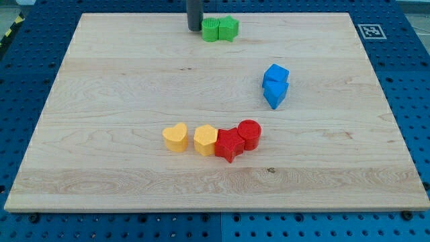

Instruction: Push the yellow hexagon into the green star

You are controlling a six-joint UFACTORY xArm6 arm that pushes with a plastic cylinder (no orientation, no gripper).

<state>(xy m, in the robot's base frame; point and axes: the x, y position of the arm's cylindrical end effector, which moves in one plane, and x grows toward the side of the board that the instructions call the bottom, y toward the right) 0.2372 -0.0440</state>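
In the camera view, my tip [194,29] rests at the top of the pale wooden board [101,134], just left of two touching green plastic blocks: a green cylinder [211,30] and the green star [228,28]. It has no jaws, being a bare rod that holds nothing.

The yellow plastic hexagon [205,140] sits well apart, low in the middle, between a yellow heart [175,137] and a red star [229,144]. Judging by this, the tip must travel below the hexagon to push it upward.

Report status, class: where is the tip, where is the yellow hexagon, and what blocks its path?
My tip at view's top, beside green blocks. Yellow hexagon block untouched, far below. Red star block touching its right.
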